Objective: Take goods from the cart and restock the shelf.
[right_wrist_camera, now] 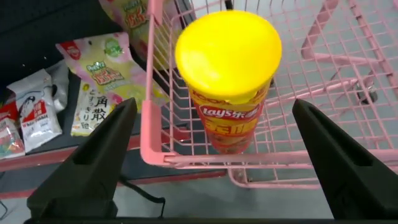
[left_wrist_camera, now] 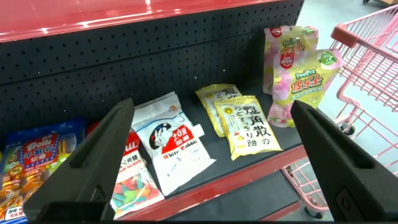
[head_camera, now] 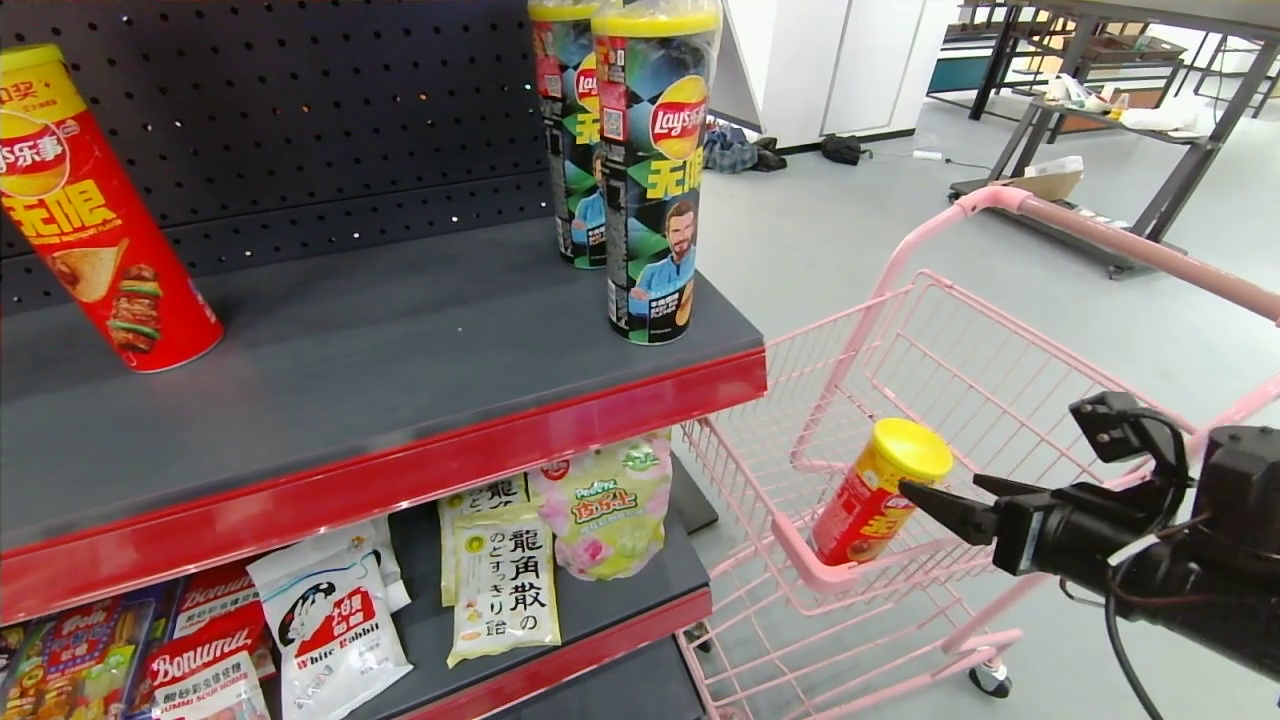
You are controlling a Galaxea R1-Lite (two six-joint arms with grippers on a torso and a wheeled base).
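One yellow-lidded can stands in the cart. The shelf holds three (one red can, two dark cans). The left gripper and right gripper gape empty.

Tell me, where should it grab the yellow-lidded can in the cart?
Its round body just under the lid, from above the rim of the pink cart. The red can leans, its top standing above that rim, near the open right gripper.

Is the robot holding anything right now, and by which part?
Nothing is held. The right gripper is open near the red can in the cart, not gripping it; the left gripper is open and empty.
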